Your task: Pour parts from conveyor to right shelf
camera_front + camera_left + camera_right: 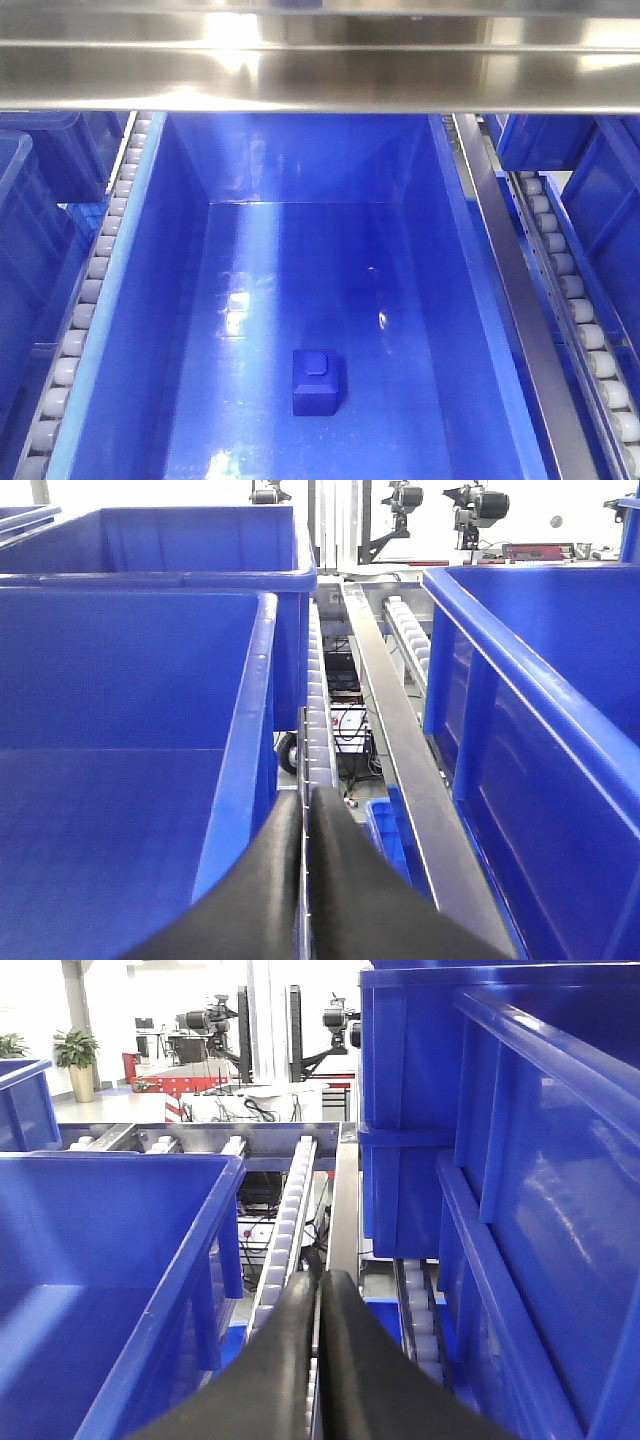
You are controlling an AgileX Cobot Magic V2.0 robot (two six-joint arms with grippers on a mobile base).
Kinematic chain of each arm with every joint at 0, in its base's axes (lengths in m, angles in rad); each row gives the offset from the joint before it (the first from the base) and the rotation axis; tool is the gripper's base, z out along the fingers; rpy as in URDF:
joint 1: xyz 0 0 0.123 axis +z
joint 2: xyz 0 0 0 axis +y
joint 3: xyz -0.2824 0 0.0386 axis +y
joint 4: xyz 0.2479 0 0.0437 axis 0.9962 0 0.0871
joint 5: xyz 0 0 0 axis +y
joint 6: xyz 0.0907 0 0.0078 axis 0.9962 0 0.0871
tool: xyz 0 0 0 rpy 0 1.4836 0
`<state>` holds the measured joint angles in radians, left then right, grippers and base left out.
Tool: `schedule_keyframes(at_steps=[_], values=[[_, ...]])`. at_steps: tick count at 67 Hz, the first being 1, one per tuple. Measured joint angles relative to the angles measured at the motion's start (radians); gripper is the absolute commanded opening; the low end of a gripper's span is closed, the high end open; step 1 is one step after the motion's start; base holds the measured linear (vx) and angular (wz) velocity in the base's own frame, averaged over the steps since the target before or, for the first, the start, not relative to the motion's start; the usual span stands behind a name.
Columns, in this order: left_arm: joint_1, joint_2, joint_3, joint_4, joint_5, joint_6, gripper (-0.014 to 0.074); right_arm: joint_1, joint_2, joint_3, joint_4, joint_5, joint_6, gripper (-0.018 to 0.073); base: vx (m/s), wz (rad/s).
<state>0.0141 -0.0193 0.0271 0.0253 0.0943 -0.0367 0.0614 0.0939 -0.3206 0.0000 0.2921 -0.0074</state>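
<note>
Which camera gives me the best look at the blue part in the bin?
The front-facing view: the blue part sits unobstructed on the bin floor, stud up. Neither wrist view shows it; both show only bin walls and roller rails.

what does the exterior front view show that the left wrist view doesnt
Only the front view shows the small blue block lying on the floor of the deep blue bin, under a steel crossbar. Only the left wrist view shows the left claw, its fingers together, with cameras on stands behind. Both show blue bins and white roller rails.
</note>
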Motion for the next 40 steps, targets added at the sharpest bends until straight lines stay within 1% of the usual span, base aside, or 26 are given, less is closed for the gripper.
schedule_keyframes(at_steps=[36, 40], values=[[0.000, 0.000, 0.000, 0.000, 0.000, 0.000, -0.0006, 0.000, -0.002, 0.005, 0.000, -0.010, -0.001, -0.0009, 0.00, 0.00], [0.000, 0.000, 0.000, 0.000, 0.000, 0.000, -0.0006, 0.000, -0.016, 0.016, -0.025, -0.016, -0.006, -0.0009, 0.00, 0.00]])
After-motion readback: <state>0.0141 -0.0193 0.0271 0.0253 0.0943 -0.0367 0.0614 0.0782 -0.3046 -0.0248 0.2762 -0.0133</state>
